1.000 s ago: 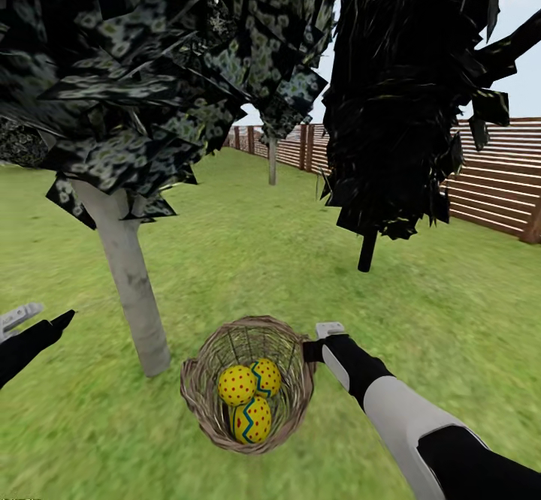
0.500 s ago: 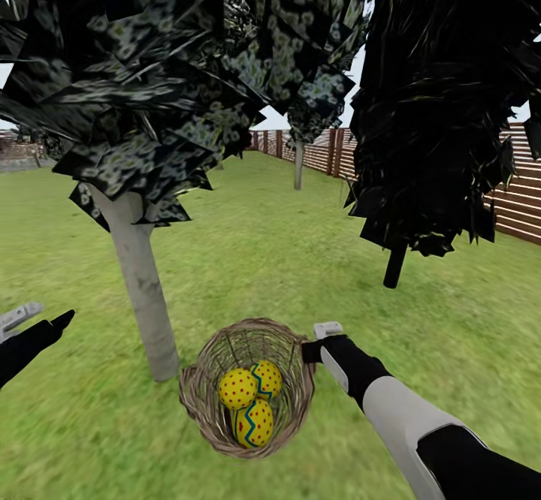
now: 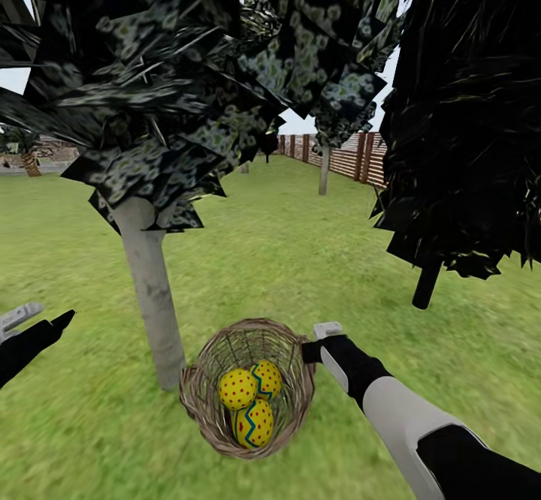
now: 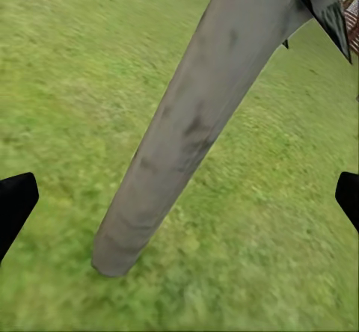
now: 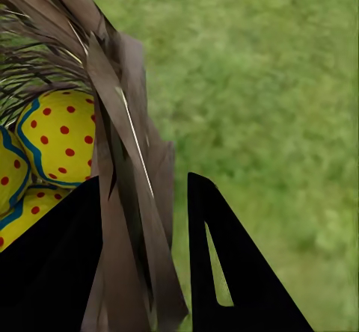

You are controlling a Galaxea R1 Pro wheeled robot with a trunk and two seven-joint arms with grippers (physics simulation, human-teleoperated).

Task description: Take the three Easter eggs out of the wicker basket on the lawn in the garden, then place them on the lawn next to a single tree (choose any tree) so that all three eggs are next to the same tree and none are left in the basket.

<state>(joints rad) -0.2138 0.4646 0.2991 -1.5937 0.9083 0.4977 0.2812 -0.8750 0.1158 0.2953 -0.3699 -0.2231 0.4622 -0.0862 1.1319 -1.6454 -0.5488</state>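
The right gripper [image 5: 161, 257] is pinching the basket [image 3: 201, 399] rim between its jaws beside the tree [image 3: 154, 297], the left gripper [image 4: 179, 197] is hanging spread, and the three eggs [image 3: 249, 399] inside, likely hard, smooth and slippery, are calling for a grip across the middle.

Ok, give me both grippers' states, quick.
Left gripper: open, empty.
Right gripper: shut on the woven light-brown wicker basket's rim.

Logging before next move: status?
Right claw shut on wicker basket rim. Left claw open, facing tree. Three Easter eggs inside. Nothing blocking.
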